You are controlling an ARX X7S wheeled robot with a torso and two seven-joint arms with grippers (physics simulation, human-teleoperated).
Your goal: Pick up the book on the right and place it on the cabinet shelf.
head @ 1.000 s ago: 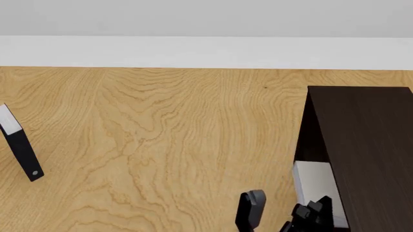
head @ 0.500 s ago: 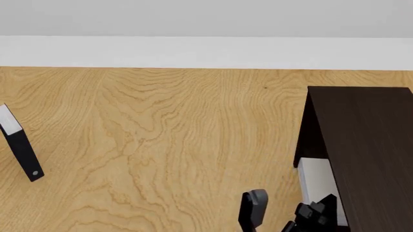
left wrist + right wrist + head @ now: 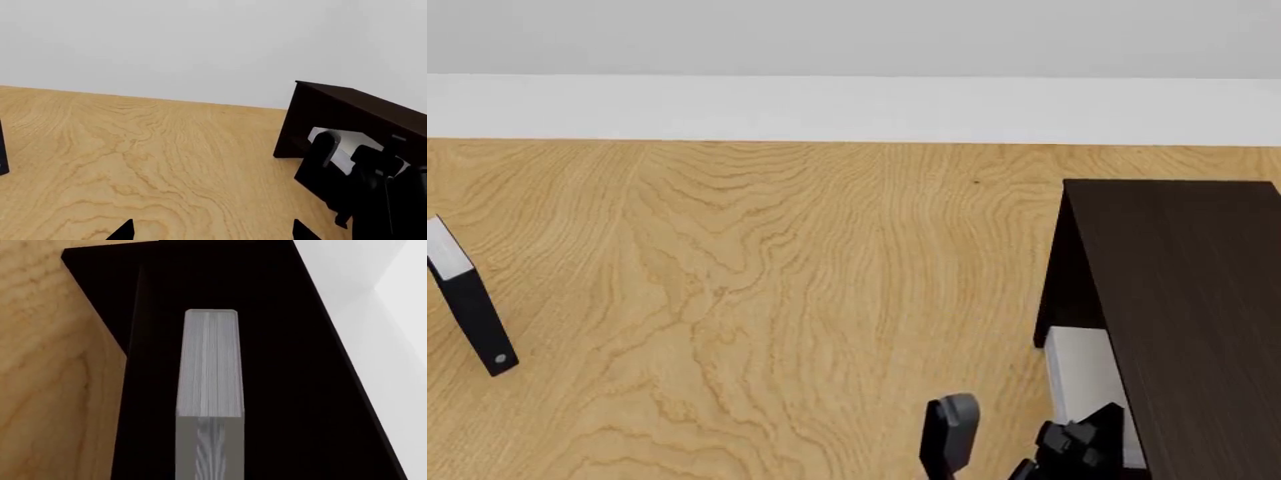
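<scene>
While the book (image 3: pixel 210 390) stands on edge inside the cabinet (image 3: pixel 1194 300), its page edges face your right wrist camera and its long axis runs straight away from the right gripper (image 3: pixel 1014 450), deeper into the dark opening. From the head view it shows as a pale slab tucked against the cabinet's side wall, just ahead of that gripper. Whether it already rests on the cabinet shelf (image 3: pixel 287 365) you cannot tell. Nor can you tell if the fingers clamp it; no pad shows in the right wrist view. Your left gripper (image 3: pixel 212 232) hangs well apart over the wooden table (image 3: pixel 761 280), fingertips spread wide and empty. The black book (image 3: pixel 467 310) stands far left.
</scene>
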